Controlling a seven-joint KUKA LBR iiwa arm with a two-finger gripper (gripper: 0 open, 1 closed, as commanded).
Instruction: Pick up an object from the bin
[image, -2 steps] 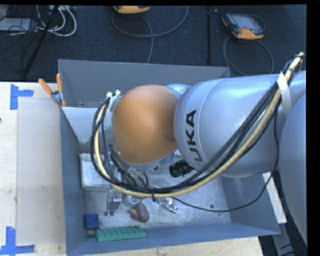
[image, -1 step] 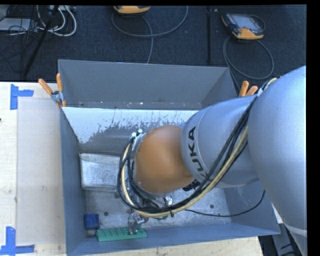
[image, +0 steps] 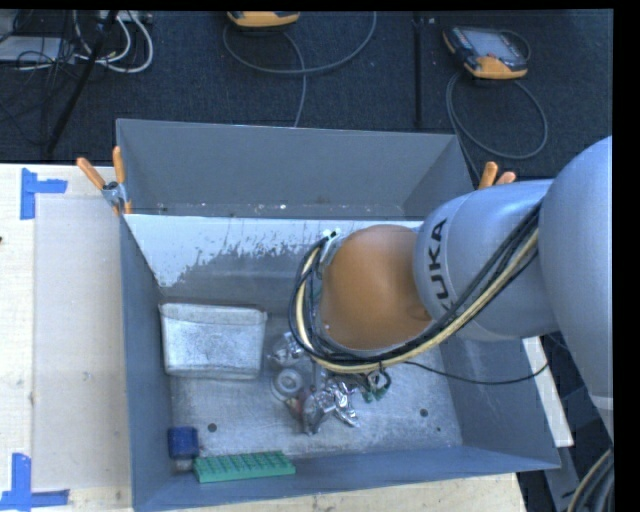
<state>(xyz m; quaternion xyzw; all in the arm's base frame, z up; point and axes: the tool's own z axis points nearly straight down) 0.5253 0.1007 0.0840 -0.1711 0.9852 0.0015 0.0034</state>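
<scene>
Hand (image: 318, 405): low over the bin (image: 280, 170) floor; you can't tell whether it's open or closed.
Beside it: silver block (image: 213, 340).
Front corner: green strip (image: 245, 466), perhaps a comb.

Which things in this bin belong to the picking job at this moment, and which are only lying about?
In the job:
- gripper, low over the middle of the bin floor; what lies under it cannot be told.

Lying about, away from the gripper:
- silver flat block, left
- small blue block, front-left corner
- green ridged strip, beside the blue one along the front wall
</scene>
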